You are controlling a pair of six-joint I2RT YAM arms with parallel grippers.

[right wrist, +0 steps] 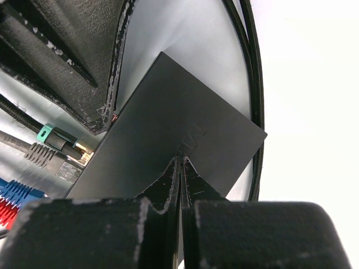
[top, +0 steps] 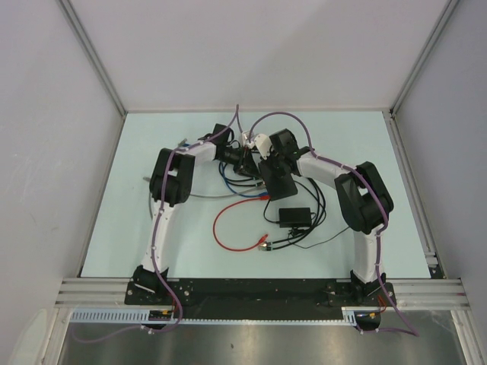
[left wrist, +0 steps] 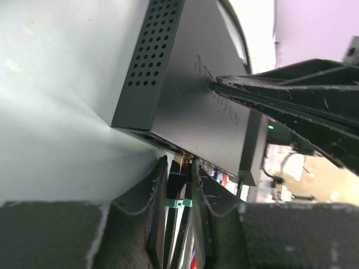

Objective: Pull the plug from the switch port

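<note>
The left gripper [left wrist: 179, 188] clamps the plug [left wrist: 178, 167], seated in the switch [left wrist: 190, 95] edge at the middle of the table [top: 152, 137]. Its cable [left wrist: 178, 235] runs straight back between the jaws. The right gripper [right wrist: 180, 168], tips together, presses the switch's top.

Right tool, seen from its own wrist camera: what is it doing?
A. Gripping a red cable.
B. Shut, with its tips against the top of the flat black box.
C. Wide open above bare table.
B: the right tool is closed with nothing between its tips, which meet the top face of the black box.
</note>
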